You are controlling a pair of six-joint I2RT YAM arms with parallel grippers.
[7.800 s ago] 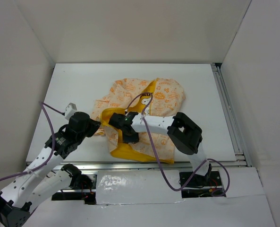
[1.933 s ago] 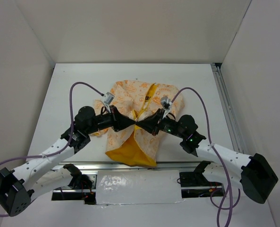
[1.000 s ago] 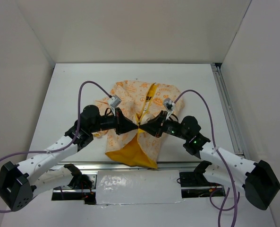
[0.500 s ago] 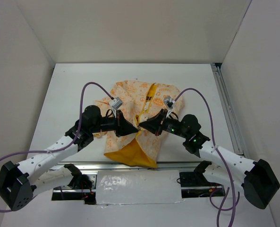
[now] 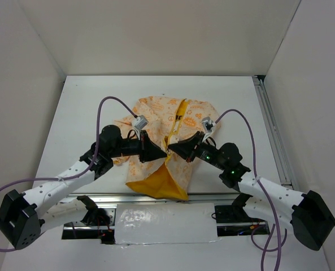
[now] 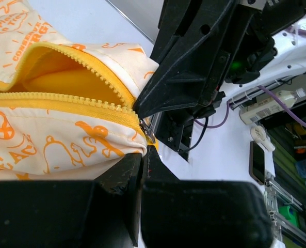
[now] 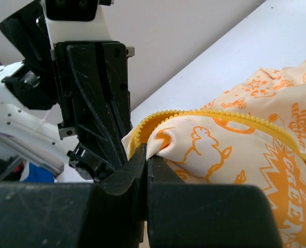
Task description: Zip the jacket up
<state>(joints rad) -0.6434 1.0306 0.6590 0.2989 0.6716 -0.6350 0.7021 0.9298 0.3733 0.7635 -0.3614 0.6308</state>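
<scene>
Jacket (image 5: 175, 116) hem partly hidden, left hand (image 5: 160, 151) and right hand (image 5: 172, 150) each pinching 1 zipper edge

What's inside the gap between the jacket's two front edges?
Bright yellow lining, framed by yellow zipper teeth. A metal slider hangs on the edge that the left gripper pinches. Deeper inside the jacket is hidden by folded fabric.

— Where are the arms?
— The left arm (image 5: 71, 172) reaches in from the lower left and the right arm (image 5: 269, 193) from the lower right. Their tips nearly meet at frame centre.
— And the jaws?
— Both pairs are pressed together, each pinching an edge of the jacket (image 5: 156, 110).
</scene>
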